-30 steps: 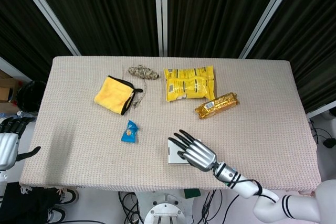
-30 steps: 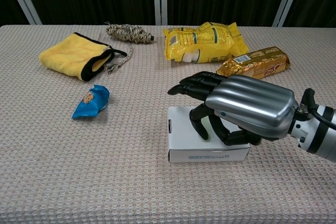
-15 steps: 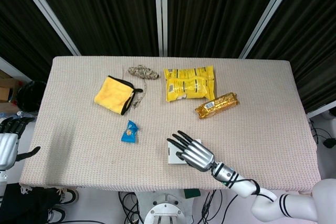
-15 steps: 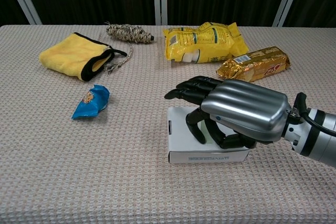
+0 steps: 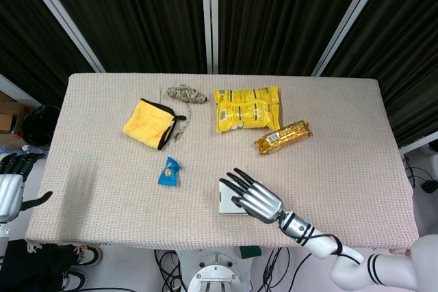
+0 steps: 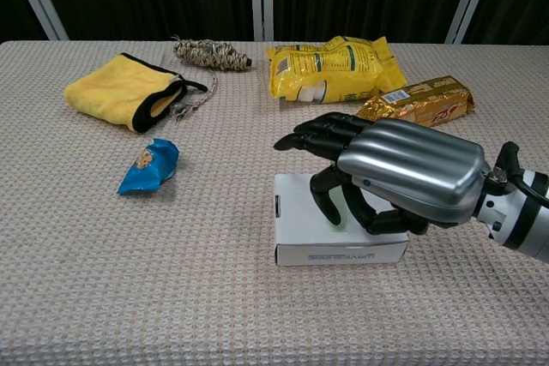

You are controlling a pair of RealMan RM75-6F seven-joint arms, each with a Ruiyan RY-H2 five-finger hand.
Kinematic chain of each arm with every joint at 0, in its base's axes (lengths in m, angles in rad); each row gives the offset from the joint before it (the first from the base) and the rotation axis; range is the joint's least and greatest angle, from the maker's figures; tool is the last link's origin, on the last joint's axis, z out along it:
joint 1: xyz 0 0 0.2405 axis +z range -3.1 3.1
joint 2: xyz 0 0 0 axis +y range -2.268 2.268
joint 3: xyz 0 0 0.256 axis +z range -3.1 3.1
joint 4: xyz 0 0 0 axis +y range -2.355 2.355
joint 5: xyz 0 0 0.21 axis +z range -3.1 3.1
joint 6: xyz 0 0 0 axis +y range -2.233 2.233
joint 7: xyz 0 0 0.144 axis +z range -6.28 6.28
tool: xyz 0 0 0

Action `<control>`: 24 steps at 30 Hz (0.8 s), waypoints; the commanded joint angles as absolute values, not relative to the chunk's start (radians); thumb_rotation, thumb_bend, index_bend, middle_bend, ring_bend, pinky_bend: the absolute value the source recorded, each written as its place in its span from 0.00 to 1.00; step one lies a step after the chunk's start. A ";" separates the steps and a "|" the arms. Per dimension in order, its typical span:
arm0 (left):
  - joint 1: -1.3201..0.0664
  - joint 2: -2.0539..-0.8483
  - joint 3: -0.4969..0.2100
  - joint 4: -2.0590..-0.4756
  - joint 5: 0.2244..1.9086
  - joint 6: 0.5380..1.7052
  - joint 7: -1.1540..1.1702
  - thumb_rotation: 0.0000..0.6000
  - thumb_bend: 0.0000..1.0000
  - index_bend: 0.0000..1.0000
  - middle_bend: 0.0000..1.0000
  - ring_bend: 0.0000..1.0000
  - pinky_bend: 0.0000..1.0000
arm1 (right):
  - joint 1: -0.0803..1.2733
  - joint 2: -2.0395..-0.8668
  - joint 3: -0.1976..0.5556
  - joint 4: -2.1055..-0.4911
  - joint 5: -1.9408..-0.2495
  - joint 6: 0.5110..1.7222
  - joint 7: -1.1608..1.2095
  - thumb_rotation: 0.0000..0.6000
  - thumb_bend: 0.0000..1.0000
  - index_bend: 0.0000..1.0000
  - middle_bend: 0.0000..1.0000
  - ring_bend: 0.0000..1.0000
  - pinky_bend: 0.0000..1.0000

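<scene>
Box: white box [image 6: 300, 225] lies flat on the counter [image 5: 342, 135], near the front edge, just right of centre; small print on its front face, too fine to read.
Handling (judgement): a low, flat carton, so probably light and stiff, with smooth faces that may slip under my fingers. Crushable if squeezed hard.
Where to take hold (judgement): across the two long sides, thumb on one, fingers on the other, low on the walls; the top face alone gives nothing to pinch.
My right hand: right hand [image 6: 390, 173] hovers over the right part of the box, palm down, fingers [image 6: 313, 136] spread and stretched forward, thumb curled under toward the top face. It holds nothing; whether the thumb touches the box I cannot tell.
My left hand: left hand [image 5: 9, 186] hangs off the counter's left edge, well apart from everything; fingers open, thumb apart.
Around: blue wrapper [image 6: 149, 165] to the left; gold packet [image 6: 418, 100], yellow snack bag [image 6: 333, 66], twine bundle [image 6: 208, 53] and yellow cloth [image 6: 124, 88] further back.
Change since half a second ago: my right hand has risen slightly and drawn a little to the right; box unmoved.
</scene>
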State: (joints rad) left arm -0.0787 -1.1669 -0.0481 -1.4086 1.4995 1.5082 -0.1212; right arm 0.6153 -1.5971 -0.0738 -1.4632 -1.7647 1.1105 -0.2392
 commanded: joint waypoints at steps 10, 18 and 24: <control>-0.079 -1.167 -0.048 -1.409 1.497 1.506 -0.120 1.00 0.06 0.22 0.22 0.20 0.14 | 0.615 -1.598 -0.082 -1.456 -1.737 1.066 -0.259 1.00 1.00 0.59 0.04 0.00 0.00; -0.080 -1.167 -0.049 -1.409 1.499 1.506 -0.122 1.00 0.06 0.22 0.22 0.20 0.14 | 0.613 -1.593 -0.076 -1.465 -1.748 1.090 -0.246 1.00 1.00 0.59 0.04 0.00 0.00; -0.079 -1.168 -0.048 -1.408 1.500 1.507 -0.123 1.00 0.06 0.22 0.22 0.20 0.14 | 0.613 -1.591 -0.077 -1.462 -1.757 1.099 -0.238 1.00 1.00 0.59 0.04 0.00 0.00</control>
State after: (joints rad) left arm -0.0796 -1.1676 -0.0486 -1.4083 1.4995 1.5067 -0.1228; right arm 0.6132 -1.5913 -0.0774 -1.4622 -1.7570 1.0986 -0.2376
